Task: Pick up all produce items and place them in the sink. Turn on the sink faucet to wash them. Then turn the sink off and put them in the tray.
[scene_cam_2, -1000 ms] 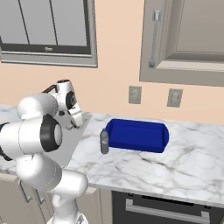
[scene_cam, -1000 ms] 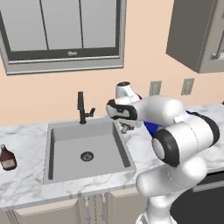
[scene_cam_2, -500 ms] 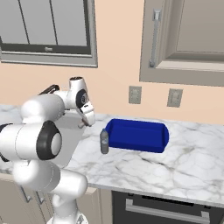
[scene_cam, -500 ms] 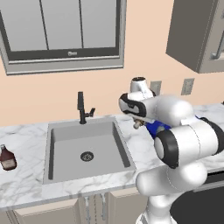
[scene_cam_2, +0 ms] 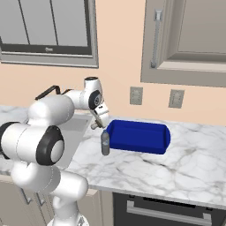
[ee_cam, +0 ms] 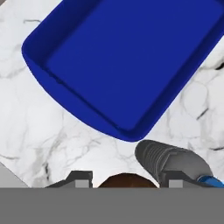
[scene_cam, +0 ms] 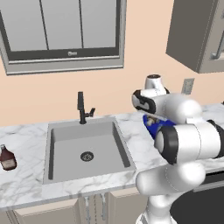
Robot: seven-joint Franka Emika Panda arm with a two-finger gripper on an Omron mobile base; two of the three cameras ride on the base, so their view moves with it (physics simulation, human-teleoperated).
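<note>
The arm is reaching over the marble surface (scene_cam_2: pixel 145 167) from the sink (scene_cam: pixel 87 148) side toward the blue tray (scene_cam_2: pixel 139 136), which sits along the back edge of the surface by the wall, to the right of the basin. The gripper (scene_cam_2: pixel 99 118) hangs just short of the tray's near end, above bare marble, and seems to me to be carrying its load across so it can be dropped inside the rim.

Looking along the hand, a rounded brown cap, the mushroom (ee_cam: pixel 127 180), shows between the two dark fingers (ee_cam: pixel 78 178). They stand partly apart, about a cap's width, and look closed on it from either side, though the actual contact is cut off at the bottom of that view. The tray (ee_cam: pixel 131 61) lies open and bare just ahead, its near rounded corner closest to the hand.

A small grey ribbed bottle (scene_cam_2: pixel 105 143) stands upright on the surface right at that corner, just beside the tray and nearly under the hand; it is in the line of travel, so a low pass could knock it. The black faucet (scene_cam: pixel 82 108) stands at the back of the sink, no water visible, and the basin is bare down to its drain. A brown bottle (scene_cam: pixel 6 158) sits at the far left edge of the surface, well apart from all this.
</note>
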